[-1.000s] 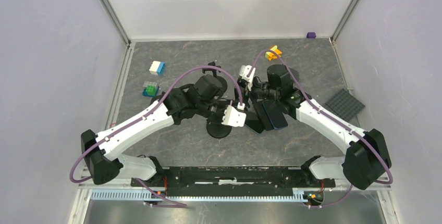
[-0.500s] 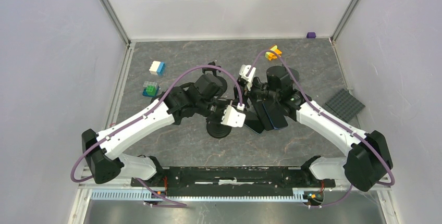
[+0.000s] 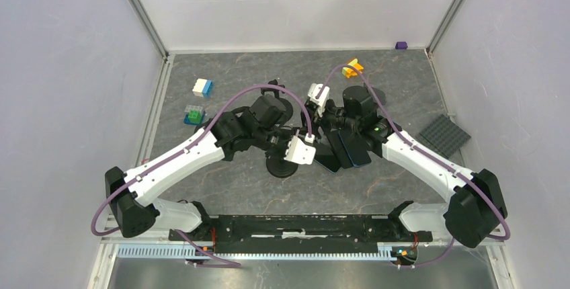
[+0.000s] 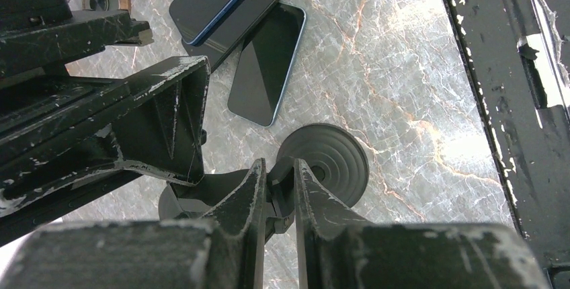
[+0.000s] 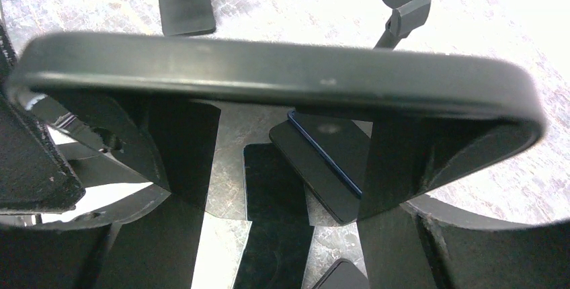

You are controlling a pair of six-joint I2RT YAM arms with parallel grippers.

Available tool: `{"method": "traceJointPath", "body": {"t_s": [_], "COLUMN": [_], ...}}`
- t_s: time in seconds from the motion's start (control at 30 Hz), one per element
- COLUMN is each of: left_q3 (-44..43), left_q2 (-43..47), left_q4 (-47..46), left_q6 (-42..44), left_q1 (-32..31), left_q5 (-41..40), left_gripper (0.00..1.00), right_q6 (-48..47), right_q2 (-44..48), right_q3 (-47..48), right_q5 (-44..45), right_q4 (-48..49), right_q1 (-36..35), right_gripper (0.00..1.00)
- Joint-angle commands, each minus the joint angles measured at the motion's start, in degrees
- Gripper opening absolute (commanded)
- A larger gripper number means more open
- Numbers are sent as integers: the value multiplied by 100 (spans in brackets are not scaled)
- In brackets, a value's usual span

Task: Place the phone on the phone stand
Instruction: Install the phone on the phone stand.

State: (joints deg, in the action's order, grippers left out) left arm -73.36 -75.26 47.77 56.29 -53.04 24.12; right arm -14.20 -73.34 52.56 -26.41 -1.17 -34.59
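We show the right hand (image 5: 288,104) closed across the phone (image 5: 269,74), one finger at each side, holding it lifted above the desk (image 5: 282,7). The left hand (image 4: 277,176) is narrowed almost fully and pinches a dark part of the phone stand (image 4: 327,163) just above its round base. That base rests on the desk near other phones (image 4: 265,64) lying flat.

L gripper (image 4: 277,191) clamps stand (image 4: 326,168); 3 phones (image 4: 265,64) flat beyond on tbl (image 4: 403,67).
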Motion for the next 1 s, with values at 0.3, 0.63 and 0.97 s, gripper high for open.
{"method": "traceJointPath", "body": {"t_s": [0.3, 0.63, 0.97], "left_q3": [275, 366, 496], "left_q2": [307, 417, 520], "left_q4": [1160, 1244, 1391], "left_q6": [20, 39, 70], "left_q1": [-115, -105, -110], "left_q5": [950, 1016, 1095], "left_gripper": [2, 2, 2], "right_q6": [-479, -593, -711], "right_q2": [-5, -91, -170], "right_q3": [53, 114, 165], "right_q5": [1743, 2014, 2233], "right_q4": [594, 609, 626], "right_q1": [238, 259, 301], "right_gripper": [0, 0, 0]}}
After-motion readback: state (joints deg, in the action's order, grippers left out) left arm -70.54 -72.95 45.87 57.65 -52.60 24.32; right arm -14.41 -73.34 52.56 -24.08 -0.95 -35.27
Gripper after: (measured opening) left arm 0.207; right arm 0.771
